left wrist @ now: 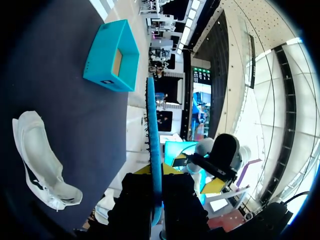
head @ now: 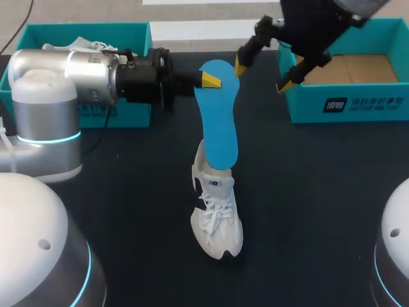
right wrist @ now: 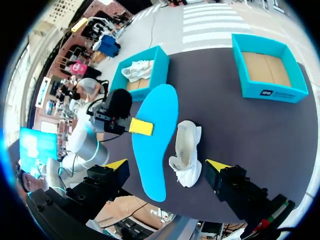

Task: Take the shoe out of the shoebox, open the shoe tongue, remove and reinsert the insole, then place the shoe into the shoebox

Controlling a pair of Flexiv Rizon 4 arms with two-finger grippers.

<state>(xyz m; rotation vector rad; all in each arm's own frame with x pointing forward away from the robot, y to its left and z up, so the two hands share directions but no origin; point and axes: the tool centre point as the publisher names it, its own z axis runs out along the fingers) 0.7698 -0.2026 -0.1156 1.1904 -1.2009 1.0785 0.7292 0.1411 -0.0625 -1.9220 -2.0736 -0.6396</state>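
Now: left gripper (head: 211,78) clamps the blue insole (head: 218,121) by one end, jaws narrow on it, above table (head: 319,192) centre. White shoe (head: 217,220) stands on the table toward 6 o'clock, toe nearest the robot. Right gripper (head: 265,73) at 1 o'clock, jaws wide, holding nothing. Teal shoebox (head: 348,105) at 2 o'clock, white print on its side. Second teal box (head: 83,29) at 10 o'clock.

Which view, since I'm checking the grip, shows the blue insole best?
The right wrist view: the blue insole shows whole, broad face on, with the left gripper clamped on its edge. The head view also shows its face, overlapping the white shoe. The left wrist view shows only its thin edge.
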